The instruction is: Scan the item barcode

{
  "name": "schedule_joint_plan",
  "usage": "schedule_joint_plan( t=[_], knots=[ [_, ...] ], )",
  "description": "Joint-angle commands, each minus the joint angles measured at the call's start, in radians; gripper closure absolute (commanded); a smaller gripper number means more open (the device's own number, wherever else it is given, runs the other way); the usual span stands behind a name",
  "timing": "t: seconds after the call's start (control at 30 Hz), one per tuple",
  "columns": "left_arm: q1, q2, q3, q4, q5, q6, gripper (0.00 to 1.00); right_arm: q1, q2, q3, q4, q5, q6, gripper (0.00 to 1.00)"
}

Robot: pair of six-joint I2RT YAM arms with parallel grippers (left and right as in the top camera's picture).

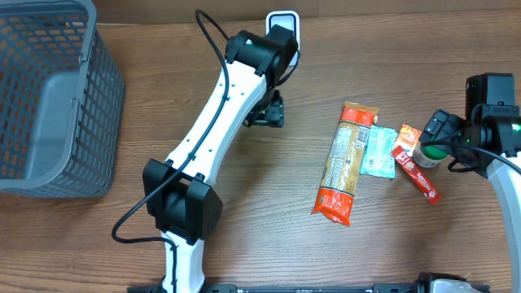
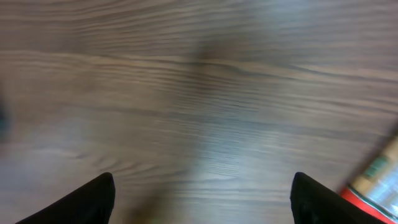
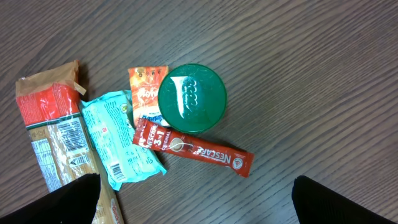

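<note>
Several items lie together at the right of the table: a long pasta packet (image 1: 346, 163), a teal packet (image 1: 378, 152), an orange sachet (image 1: 407, 134), a red Nescafe stick (image 1: 417, 172) and a green-lidded jar (image 1: 430, 151). In the right wrist view the teal packet (image 3: 118, 143) shows a barcode (image 3: 116, 172) near its lower end. My right gripper (image 3: 199, 202) hangs open above the wood, just right of the green lid (image 3: 191, 98). My left gripper (image 2: 202, 199) is open over bare wood, left of the pasta packet (image 2: 376, 180). Neither gripper holds anything.
A grey plastic basket (image 1: 49, 98) stands at the far left. A white device with a pale face (image 1: 282, 23) sits at the back edge, partly hidden by the left arm. The left arm (image 1: 220, 114) stretches diagonally across the table's middle.
</note>
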Motion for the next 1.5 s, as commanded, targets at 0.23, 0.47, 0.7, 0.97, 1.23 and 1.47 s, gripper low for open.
schedule_joint_plan(
  t=[0.23,0.47,0.7,0.97,1.23,1.47],
  knots=[
    [0.148,-0.003,0.006,-0.014,-0.124,-0.071,0.13,-0.003,-0.01,0.01,0.006,0.003,0.004,0.0],
    [0.234,-0.003,0.002,-0.049,-0.123,-0.032,0.11,-0.003,-0.01,0.01,0.006,0.003,0.004,0.0],
    [0.291,-0.003,0.002,-0.026,0.023,0.133,0.11,-0.003,-0.01,0.01,0.005,0.003,0.004,0.0],
    [0.396,-0.003,0.002,0.038,0.295,0.265,0.12,-0.003,-0.018,0.01,0.005,0.003,0.004,0.0],
    [0.455,-0.003,0.002,0.034,0.301,0.269,0.0,-0.003,-0.082,0.01,0.005,0.003,0.004,0.0],
    [0.454,-0.003,0.002,0.035,0.293,0.266,0.01,-0.003,-0.182,0.01,0.005,0.003,0.004,0.0]
  ],
)
